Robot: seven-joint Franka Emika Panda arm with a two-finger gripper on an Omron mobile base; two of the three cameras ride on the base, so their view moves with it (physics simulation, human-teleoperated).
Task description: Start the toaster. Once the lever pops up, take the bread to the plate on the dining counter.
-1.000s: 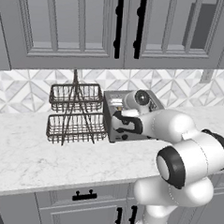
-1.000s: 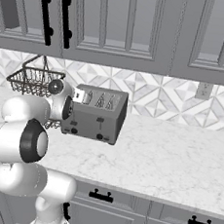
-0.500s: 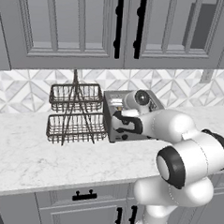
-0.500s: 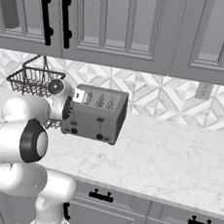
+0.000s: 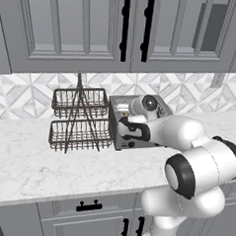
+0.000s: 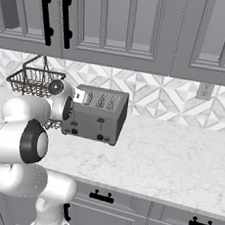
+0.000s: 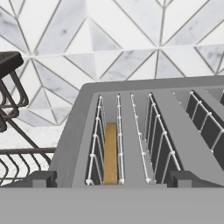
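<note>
Golden-yellow bread sits deep in the leftmost slot of your hand view, its browner edge just below the slot's wire guides, down inside the toaster. You see that toaster as a boxy grey metal unit with four slots across its top and black levers and knobs on its front, standing on the marble worktop close to the tiled backsplash. Your gripper hangs at the toaster's front face, above its near edge, with its jaws spread wide and nothing between them. Just beside the toaster you have a two-tier wire basket rack; both of its baskets look bare. White, grey-veined marble runs the length of the worktop, over grey cabinets with black handles. Above, you face grey upper cabinets with long black handles, and a wall outlet on the diamond-patterned tiles.
</note>
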